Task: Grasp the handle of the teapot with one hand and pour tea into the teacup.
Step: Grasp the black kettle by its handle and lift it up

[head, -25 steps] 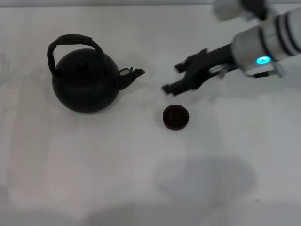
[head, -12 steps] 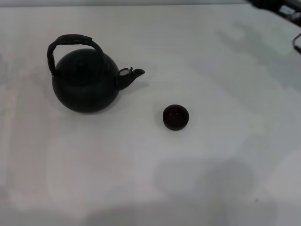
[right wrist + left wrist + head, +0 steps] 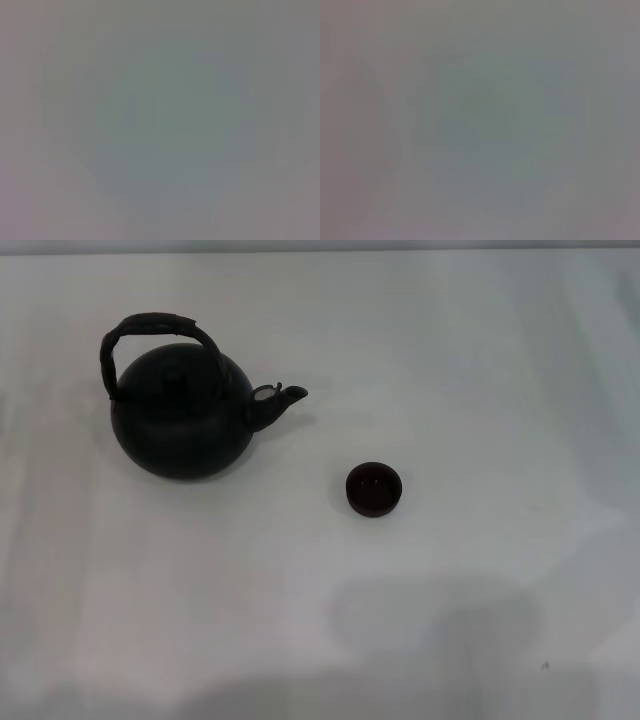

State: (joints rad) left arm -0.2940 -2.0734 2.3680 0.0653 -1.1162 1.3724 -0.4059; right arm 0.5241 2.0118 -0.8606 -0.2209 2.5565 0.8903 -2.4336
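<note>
Teapot (image 3: 180,412) sits upright on the white counter (image 3: 480,360), left of centre, spout aimed right toward the teacup (image 3: 374,489). The cup stands apart from it, down-right of the spout, likely staged that way so a short tilt reaches it. Handle (image 3: 152,328) arches over the top, free and ungrasped. Neither gripper is in the head view and both wrist views show nothing usable, so jaws state can't be told. A second ago the right arm reached in above the cup; half a second ago only a sliver remained at the top-right edge; now gone. Pot and cup unmoved.

Plain white table (image 3: 480,360)
</note>
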